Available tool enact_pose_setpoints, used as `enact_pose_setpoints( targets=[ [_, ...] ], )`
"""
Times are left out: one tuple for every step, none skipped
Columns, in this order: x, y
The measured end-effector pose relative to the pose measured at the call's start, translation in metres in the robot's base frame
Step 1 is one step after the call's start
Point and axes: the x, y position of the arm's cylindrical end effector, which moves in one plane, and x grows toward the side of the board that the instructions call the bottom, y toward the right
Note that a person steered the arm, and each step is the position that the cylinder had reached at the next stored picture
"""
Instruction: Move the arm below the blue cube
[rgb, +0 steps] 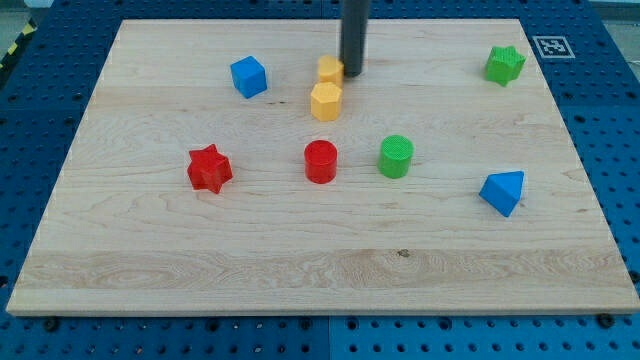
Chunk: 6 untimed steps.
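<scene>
While my tip (353, 73) touches the small yellow block (330, 69), the blue plastic cube (248, 76) sits left, open wooden worktop (300, 250) below; no jaws here.

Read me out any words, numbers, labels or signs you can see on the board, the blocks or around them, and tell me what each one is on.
No words or numbers can be read anywhere.
Square black-and-white coded marker: a pattern only, no letters, on the blue perforated base beside the wooden board's top right corner.
Yellow-and-black striped tape: at the view's top left edge, no text.
The coloured blocks and my tip carry no markings.
</scene>
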Motion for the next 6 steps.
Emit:
enact_pose_setpoints(
  targets=[
    [-0.087, -0.007],
    [-0.115, -0.107],
    [-0.06, -0.243],
    [0.043, -0.193],
    [0.082, -0.078],
    [0.078, -0.139]
  ],
)
